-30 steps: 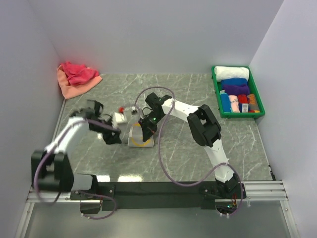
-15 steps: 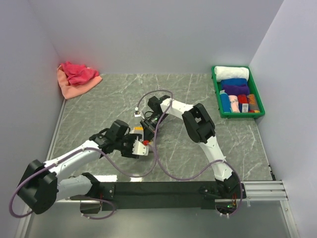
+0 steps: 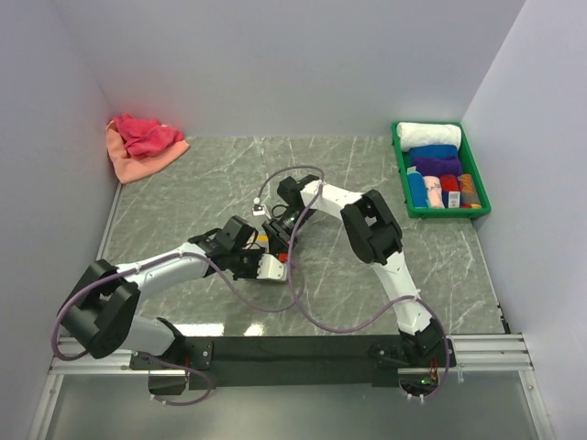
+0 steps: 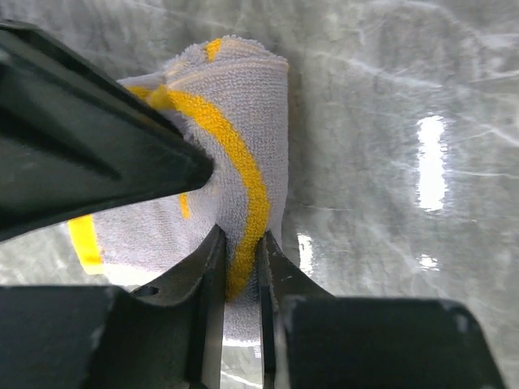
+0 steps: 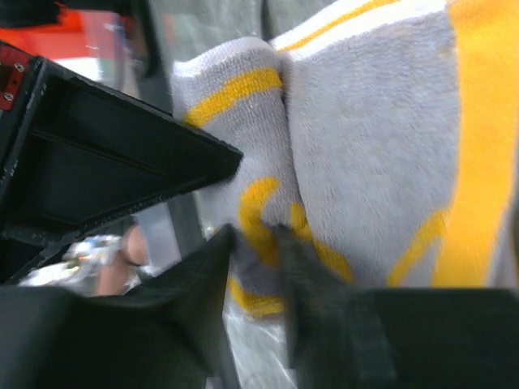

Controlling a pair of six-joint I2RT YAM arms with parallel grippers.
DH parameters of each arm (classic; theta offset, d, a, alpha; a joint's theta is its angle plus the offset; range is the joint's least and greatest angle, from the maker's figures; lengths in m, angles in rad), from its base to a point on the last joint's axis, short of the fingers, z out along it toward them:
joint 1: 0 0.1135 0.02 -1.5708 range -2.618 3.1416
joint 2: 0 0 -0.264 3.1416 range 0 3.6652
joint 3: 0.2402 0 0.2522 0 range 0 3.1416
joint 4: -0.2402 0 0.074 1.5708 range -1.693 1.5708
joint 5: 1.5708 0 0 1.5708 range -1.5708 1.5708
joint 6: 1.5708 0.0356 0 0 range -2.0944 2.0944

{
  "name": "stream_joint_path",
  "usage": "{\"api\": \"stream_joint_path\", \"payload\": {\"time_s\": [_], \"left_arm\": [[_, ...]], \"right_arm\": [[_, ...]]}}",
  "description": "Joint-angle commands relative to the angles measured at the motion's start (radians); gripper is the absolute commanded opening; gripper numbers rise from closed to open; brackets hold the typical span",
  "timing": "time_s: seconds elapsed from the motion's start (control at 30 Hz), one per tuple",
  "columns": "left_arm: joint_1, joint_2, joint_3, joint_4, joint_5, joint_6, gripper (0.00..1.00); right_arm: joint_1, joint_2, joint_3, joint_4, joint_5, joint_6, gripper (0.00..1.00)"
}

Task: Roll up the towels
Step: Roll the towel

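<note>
Right now both arms meet near the middle of the bench (image 3: 202, 183), over a pale grey striped towel (image 4: 235, 105) with yellow bands that lies only partly rolled up on the marble surface. From above this towel is almost wholly hidden beneath the two wrists. The left pincer (image 4: 239, 239) has its two fingers drawn nearly together on the roll's near edge, with a yellow band of the cloth running down between them, so it is clamped on the striped towel. The right pincer (image 5: 255, 239) comes in from the opposite side, its fingers a little apart with a fold of the same cloth between them. That view is blurred, and I cannot tell whether the fold is gripped or only lying there. In the far left corner, well apart from the arms, a crimson pink towel (image 3: 145, 135) lies crumpled on top of a salmon orange towel (image 3: 128, 160). At the far right stands a green tray (image 3: 401, 179) holding rolled towels, among them a white roll (image 3: 428, 135) at the back, then a blue roll (image 3: 433, 151), then a purple roll (image 3: 437, 166), with smaller rolls nearer the front.
</note>
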Motion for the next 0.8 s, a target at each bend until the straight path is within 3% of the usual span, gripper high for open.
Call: {"api": "stream_joint_path", "payload": {"time_s": [0.0,0.07,0.17,0.43,0.63,0.77], "left_arm": [[0.002,0.055,0.026,-0.236,0.091,-0.022,0.02],[0.010,0.097,0.067,-0.328,0.140,-0.019,0.01],[0.043,0.167,0.131,-0.423,0.203,-0.021,0.01],[0.220,0.464,0.422,-0.636,0.327,-0.016,0.01],[0.301,0.734,0.700,-0.817,0.386,0.030,0.02],[0.315,0.857,0.835,-0.869,0.366,0.022,0.04]], "right_arm": [[-0.019,-0.098,-0.033,0.050,0.247,-0.024,0.41],[-0.040,-0.172,-0.031,0.085,0.311,-0.001,0.52],[-0.076,-0.299,-0.061,0.170,0.370,0.040,0.54],[-0.221,-0.697,-0.319,0.358,0.442,0.114,0.53],[-0.217,-0.915,-0.517,0.398,0.476,0.109,0.49],[-0.144,-0.986,-0.589,0.409,0.534,0.091,0.48]]}}
